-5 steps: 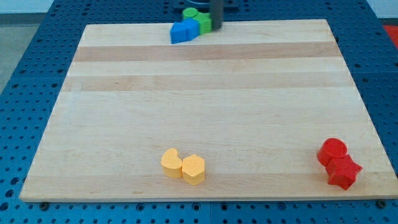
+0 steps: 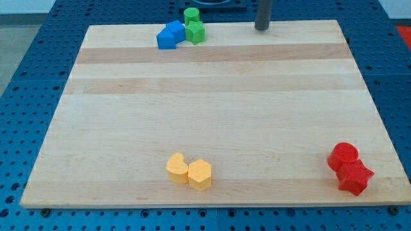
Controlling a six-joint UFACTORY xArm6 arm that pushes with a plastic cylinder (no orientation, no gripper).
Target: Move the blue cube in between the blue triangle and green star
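Wood board (image 2: 212, 115) is seen on a blue pegboard. At its 12 o'clock edge a cluster is packed: two blue blocks (image 2: 169, 36), shapes unclear, touched at 3 o'clock by a green block (image 2: 195, 32), with a green cylinder (image 2: 191, 15) behind. My tip (image 2: 262, 28), a bare rod, is seen well apart at their 3 o'clock; no jaws exist and nothing is held.

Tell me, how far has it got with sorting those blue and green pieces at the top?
Done: the blue blocks and the green blocks sit bunched together at the board's top edge. In hand: nothing; my tip stands apart, to the view's right of them. Left: I cannot tell whether the cube sits between triangle and star; the shapes are too crowded.
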